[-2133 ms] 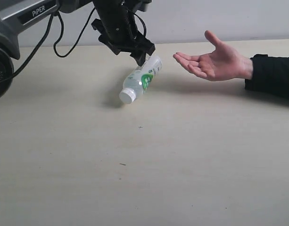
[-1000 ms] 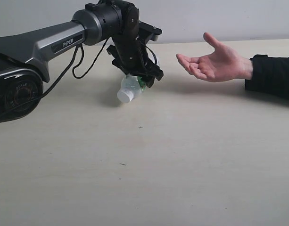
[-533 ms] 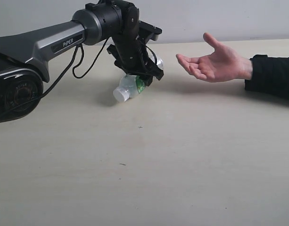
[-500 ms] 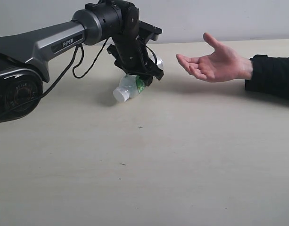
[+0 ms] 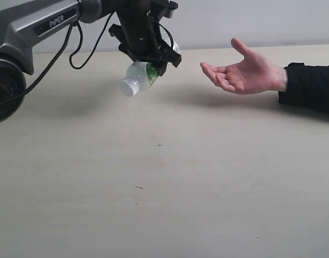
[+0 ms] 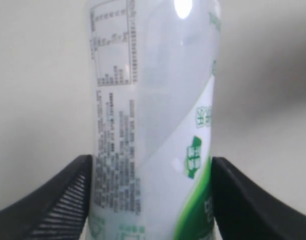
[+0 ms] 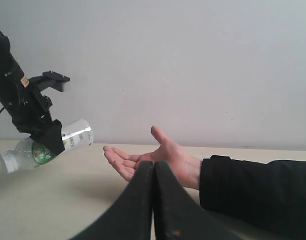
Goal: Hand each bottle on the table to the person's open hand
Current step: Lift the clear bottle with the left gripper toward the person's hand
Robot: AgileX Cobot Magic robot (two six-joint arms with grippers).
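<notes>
My left gripper [image 5: 161, 62], jaws wide, clamps the green-label water bottle [image 5: 138, 77] mid-body. Bottle hangs cap-down, clear of table [image 5: 180, 177], for handover. Open palm [image 5: 245, 72] waits beside gripper, apart.

clear plastic bottle with white-green label [image 5: 136, 78] now lifted off the pale beige tabletop [image 5: 164, 188], carried higher and leftward by the black left gripper [image 5: 155, 63], arm raised since a moment ago
</notes>
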